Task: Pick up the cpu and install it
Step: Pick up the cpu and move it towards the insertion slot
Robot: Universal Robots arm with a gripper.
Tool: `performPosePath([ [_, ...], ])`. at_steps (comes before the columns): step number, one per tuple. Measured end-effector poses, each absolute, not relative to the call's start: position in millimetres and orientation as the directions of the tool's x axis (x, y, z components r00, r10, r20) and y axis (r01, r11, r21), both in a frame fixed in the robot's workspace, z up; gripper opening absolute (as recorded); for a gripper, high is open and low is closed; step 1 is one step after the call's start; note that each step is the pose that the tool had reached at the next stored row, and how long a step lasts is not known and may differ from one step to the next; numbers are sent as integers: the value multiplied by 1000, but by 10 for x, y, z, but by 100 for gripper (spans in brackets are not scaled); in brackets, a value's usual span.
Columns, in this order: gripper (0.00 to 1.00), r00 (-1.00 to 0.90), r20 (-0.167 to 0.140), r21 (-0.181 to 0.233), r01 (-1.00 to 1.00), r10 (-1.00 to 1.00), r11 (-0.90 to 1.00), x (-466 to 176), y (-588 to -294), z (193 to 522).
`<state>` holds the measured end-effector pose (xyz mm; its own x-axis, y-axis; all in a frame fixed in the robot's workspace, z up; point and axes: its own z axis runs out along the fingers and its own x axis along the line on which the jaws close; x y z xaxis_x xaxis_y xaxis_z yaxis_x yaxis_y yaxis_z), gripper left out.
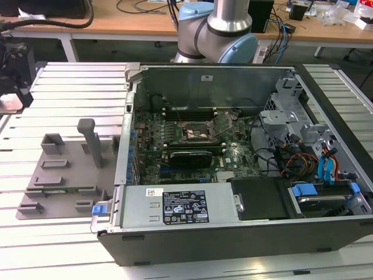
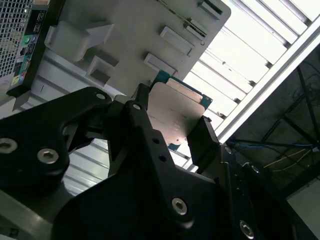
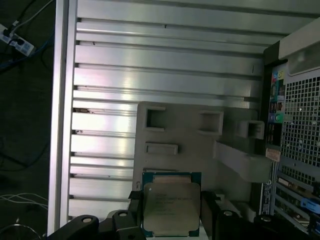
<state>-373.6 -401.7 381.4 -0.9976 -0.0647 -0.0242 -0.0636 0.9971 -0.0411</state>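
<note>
1. The tool (image 3: 171, 212) is closed on the cpu (image 3: 171, 202). In both wrist views a black finger (image 2: 141, 107) presses each of two opposite edges, with the chip clamped flat between them.
2. The cpu's silver-grey metal top faces the first wrist view, and a strip of its green board shows along one edge. In the second wrist view the cpu (image 2: 175, 107) shows as a pale plate with a green rim.
3. The chip is held up off the slotted aluminium surface (image 1: 76, 81), touching nothing but the fingers.
4. The grey tray fixture (image 1: 64, 169) lies on that surface at the exterior view's left, just beside the open computer case (image 1: 233, 216).
5. The black-framed motherboard socket (image 1: 198, 133) sits mid-case, well apart from the fixture.
6. The arm's base (image 1: 217, 29) stands behind the case.
</note>
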Motion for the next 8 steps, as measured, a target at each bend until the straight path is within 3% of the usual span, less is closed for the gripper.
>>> performPosePath([
  [8, 55, -998, -24, -40, -64, -65, 997, -3736, -4016, 3996],
])
